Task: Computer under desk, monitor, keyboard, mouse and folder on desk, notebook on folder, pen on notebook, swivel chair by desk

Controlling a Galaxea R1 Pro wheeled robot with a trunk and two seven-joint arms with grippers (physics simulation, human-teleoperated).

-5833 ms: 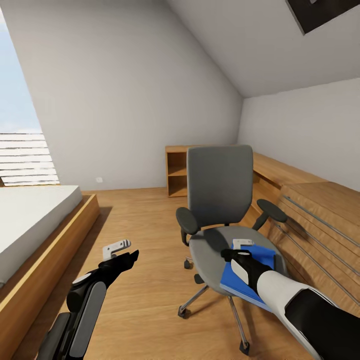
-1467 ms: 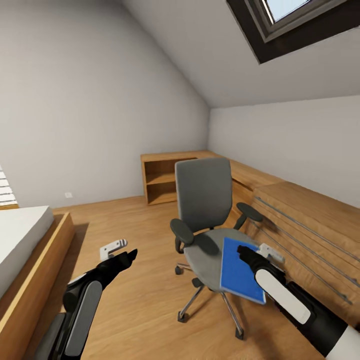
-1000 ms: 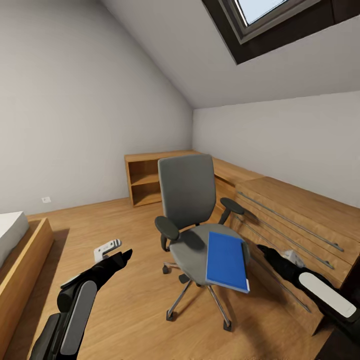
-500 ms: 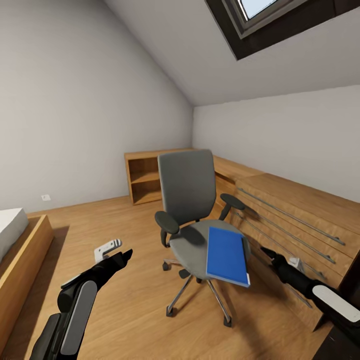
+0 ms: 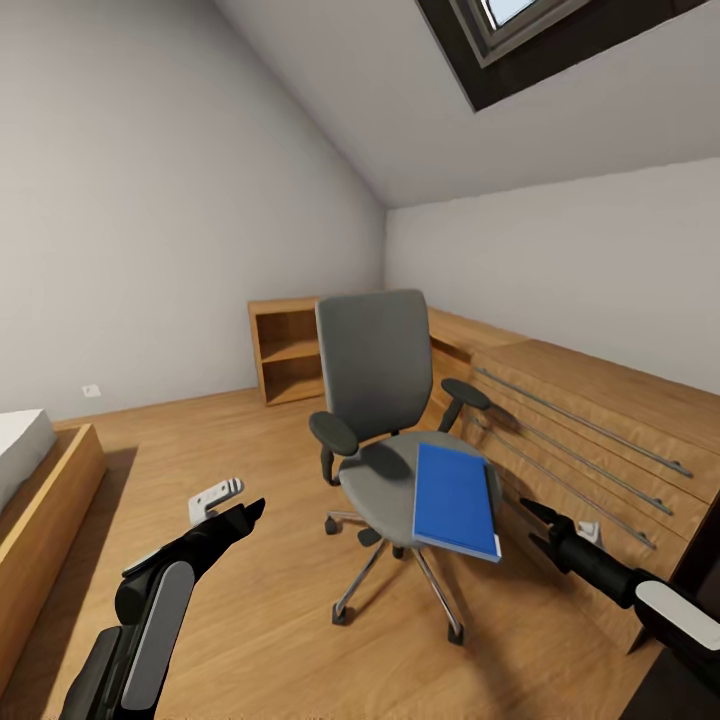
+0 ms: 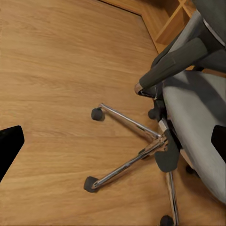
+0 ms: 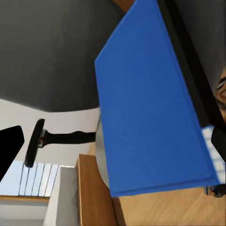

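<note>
- Attic bedroom (image 5: 180, 200) with a sloped grey ceiling, a dark-framed skylight (image 5: 520, 40) up at about 1 o'clock in the head view, and a light wood floor (image 5: 250, 470).
- Swivel chair (image 5: 375, 370) sits pretty much dead centre, grey back and seat, black armrests, chrome star base on castors. The left wrist view gets a close look at the same chair (image 6: 188, 94), base legs spread on the floor.
- Folder (image 5: 456, 500), bright blue and flat, lies on the chair seat toward its 4 o'clock edge, one corner hanging a bit past the rim. In the right wrist view the folder (image 7: 150, 103) is big and close.
- Right tool (image 5: 535, 530) is at roughly 4 o'clock in the head view, just beside the folder's overhanging corner but not touching it. Its fingers look parted with nothing between them.
- Left tool (image 5: 235, 500) hovers over the floor at about 8 o'clock, well apart from the chair, fingers spread and empty.
- Light wood drawer unit (image 5: 590, 430) with long metal rails runs along the wall at 3 o'clock, right behind the chair.
- Open wood shelf (image 5: 285, 350) stands in the corner at about 11 o'clock from the chair.
- Bed (image 5: 30, 470) with a wood frame pokes in at 9 o'clock.
</note>
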